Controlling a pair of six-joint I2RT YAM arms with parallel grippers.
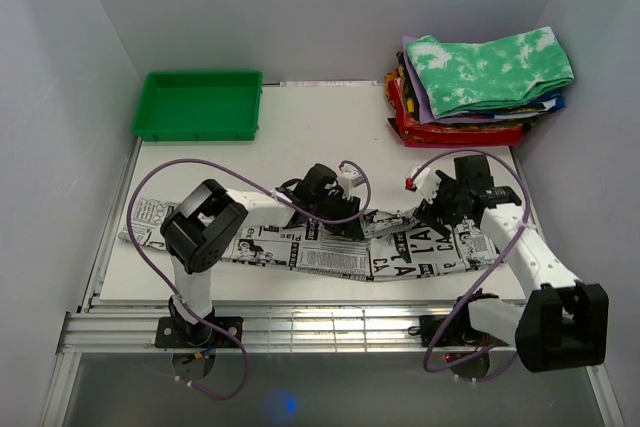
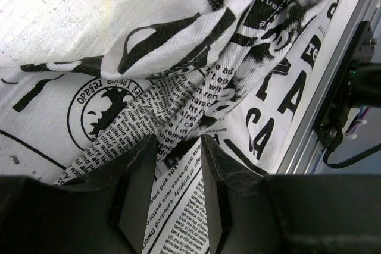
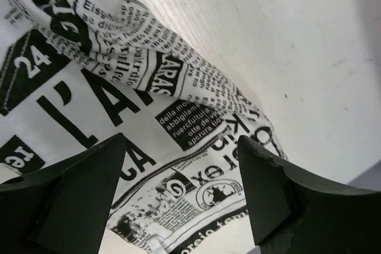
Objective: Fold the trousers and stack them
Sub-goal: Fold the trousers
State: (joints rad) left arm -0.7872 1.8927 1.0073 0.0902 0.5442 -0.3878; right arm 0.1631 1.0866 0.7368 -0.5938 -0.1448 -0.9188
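Observation:
The trousers [image 1: 340, 257], white cloth printed with black newspaper text, lie stretched left to right along the near part of the table and are bunched in the middle. My left gripper [image 1: 320, 202] is down on that bunched middle. In the left wrist view its fingers [image 2: 178, 141] stand partly apart, with a ridge of the trousers [image 2: 196, 40] running between them. My right gripper [image 1: 440, 209] hovers over the right end. In the right wrist view its jaws [image 3: 181, 140] are wide apart above the trousers [image 3: 119, 99] and hold nothing.
A green tray [image 1: 200, 104] sits at the back left. A stack of folded clothes [image 1: 490, 72], green tie-dye on top, is at the back right. The metal rail [image 1: 330, 327] runs along the table's near edge, close to the trousers. White walls enclose both sides.

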